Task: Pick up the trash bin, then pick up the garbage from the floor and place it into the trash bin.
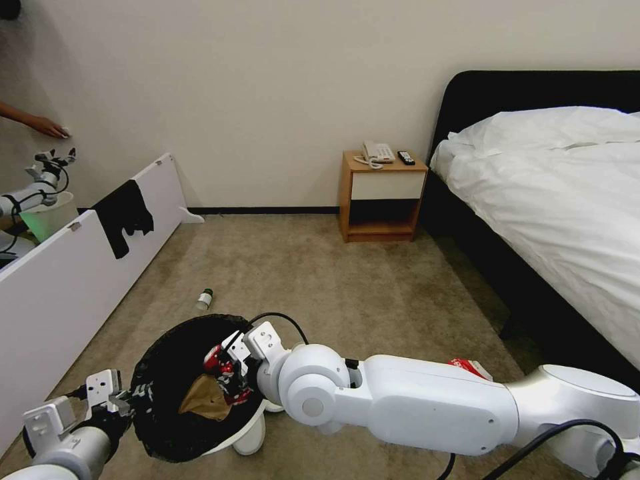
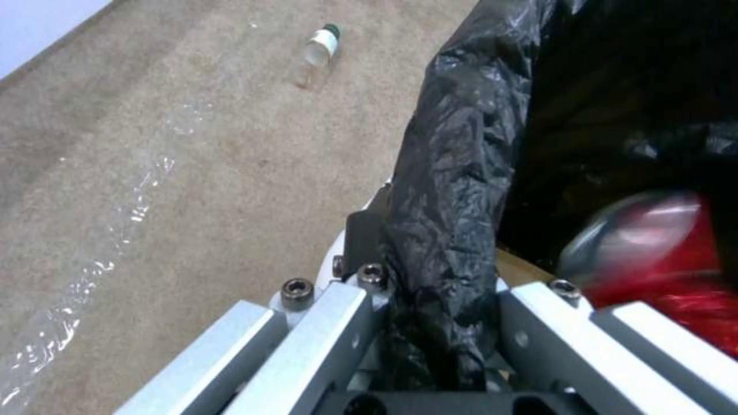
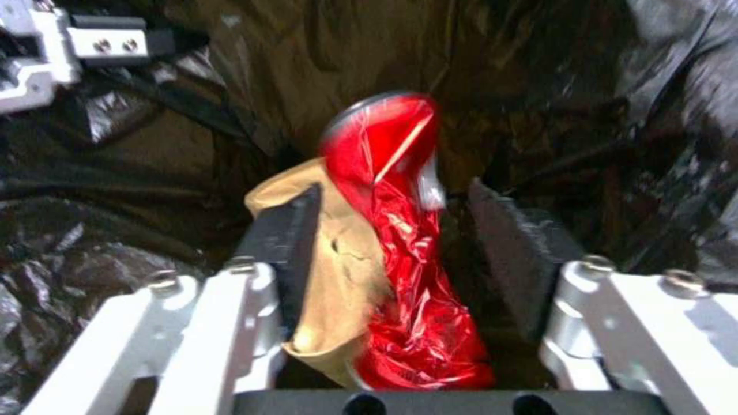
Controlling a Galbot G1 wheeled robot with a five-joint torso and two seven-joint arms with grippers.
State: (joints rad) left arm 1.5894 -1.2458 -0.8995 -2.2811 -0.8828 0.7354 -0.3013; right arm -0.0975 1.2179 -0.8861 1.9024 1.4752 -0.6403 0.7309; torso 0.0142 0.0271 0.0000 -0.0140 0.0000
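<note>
Two claws | left claw (image 2: 438,323) clamps trash bin (image 1: 175,427) rim | right claw (image 3: 392,230) parted around red wrapper (image 3: 400,242)

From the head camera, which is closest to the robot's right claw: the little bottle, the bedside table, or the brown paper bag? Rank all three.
From the right gripper:
1. Brown paper bag, beside it inside the bin.
2. Bottle, on the carpet beyond.
3. Bedside table, against the far wall.

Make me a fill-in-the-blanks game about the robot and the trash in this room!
1. The left end effector pinches the rim of the trash bin, which is lined with a ____ bag.
2. The right end effector hangs over the bin with a shiny ____ wrapper between its open fingers.
3. A small bottle with a green cap lies on the ____.

Missing words: black; red; carpet
</note>
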